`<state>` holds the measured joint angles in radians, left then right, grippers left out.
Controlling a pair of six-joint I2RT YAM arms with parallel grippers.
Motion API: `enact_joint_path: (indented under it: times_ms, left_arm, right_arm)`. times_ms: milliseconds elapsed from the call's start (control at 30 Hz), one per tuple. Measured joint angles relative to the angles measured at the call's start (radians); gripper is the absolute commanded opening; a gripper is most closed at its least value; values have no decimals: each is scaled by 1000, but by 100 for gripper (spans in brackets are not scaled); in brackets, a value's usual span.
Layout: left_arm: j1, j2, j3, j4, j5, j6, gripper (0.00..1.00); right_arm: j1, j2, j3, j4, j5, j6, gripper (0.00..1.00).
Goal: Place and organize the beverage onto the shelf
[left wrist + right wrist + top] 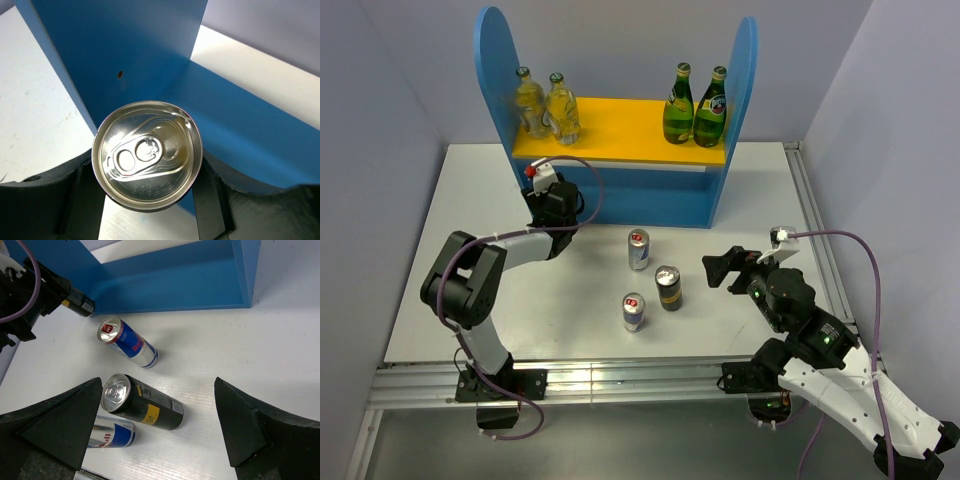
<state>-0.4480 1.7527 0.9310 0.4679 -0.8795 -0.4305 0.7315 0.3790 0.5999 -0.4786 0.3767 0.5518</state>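
The blue shelf (620, 190) stands at the back of the table, with two pale-yellow bottles (546, 106) on the left of its yellow board. My left gripper (552, 200) is at the left end of the lower level. It is shut on an upright dark can (146, 155), seen from above, close to the blue side panel (125, 50) at the lower board's (250, 125) front edge. Two silver cans (638, 249) (634, 312) and a black-gold can (668, 288) stand mid-table. My right gripper (725, 268) hangs open just right of them; between its fingers (65, 425) the black-gold can (145, 402) shows.
Two green bottles (695, 105) stand on the right of the yellow board. The left arm's cable (588, 190) loops in front of the shelf. Grey walls close in on both sides, and a metal rail (620, 380) runs along the near table edge.
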Motion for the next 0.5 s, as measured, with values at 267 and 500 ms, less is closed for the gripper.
enact_joint_path:
  times_ms: [267,500]
  left_arm:
    - [3,32,-4,97,-6,42,0]
    - [3,57,-1,145,-28,59,44]
  right_arm:
    - [0,0,0,0,0,0,100]
    - [0,0,0,0,1,0,100]
